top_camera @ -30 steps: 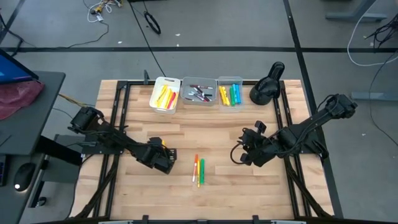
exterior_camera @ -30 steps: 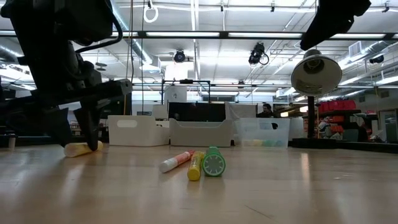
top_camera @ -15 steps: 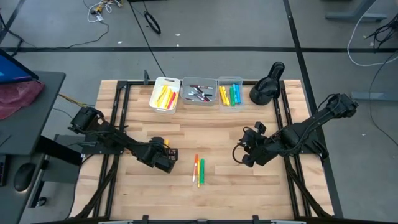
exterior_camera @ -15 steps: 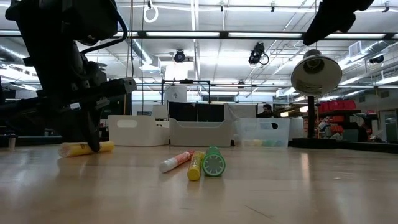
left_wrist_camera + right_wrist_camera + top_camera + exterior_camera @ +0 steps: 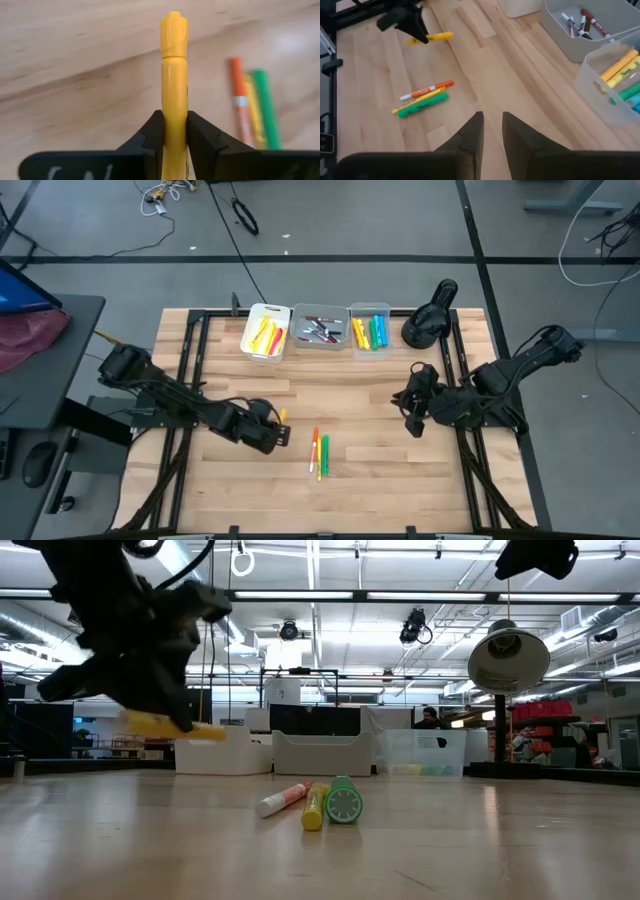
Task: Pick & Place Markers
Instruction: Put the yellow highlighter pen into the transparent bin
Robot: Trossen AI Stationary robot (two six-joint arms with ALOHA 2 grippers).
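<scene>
My left gripper is shut on a yellow marker, which hangs in the air over the table's left middle. An orange marker, a thin yellow one and a green one lie side by side on the table's middle, just right of the left gripper; the low view shows them too, thin yellow marker foremost. My right gripper hovers right of them, with a narrow gap between its fingers and nothing held. My left gripper pinches the yellow marker's barrel between its two fingers, coming from above at a slant. The marker is lifted clear of the table and lies almost level. Its capped end sticks out past the fingertips.
Three bins stand in a row at the far edge: a white one with yellow and orange markers, a grey one with dark and white pens, a clear one with yellow, green and blue markers. A black lamp stands right of them.
My left gripper has risen with the yellow marker, which lay on the table a second ago and now hangs clear, and has shifted slightly toward the table's right. My right gripper has drawn back toward the right and far edges.
</scene>
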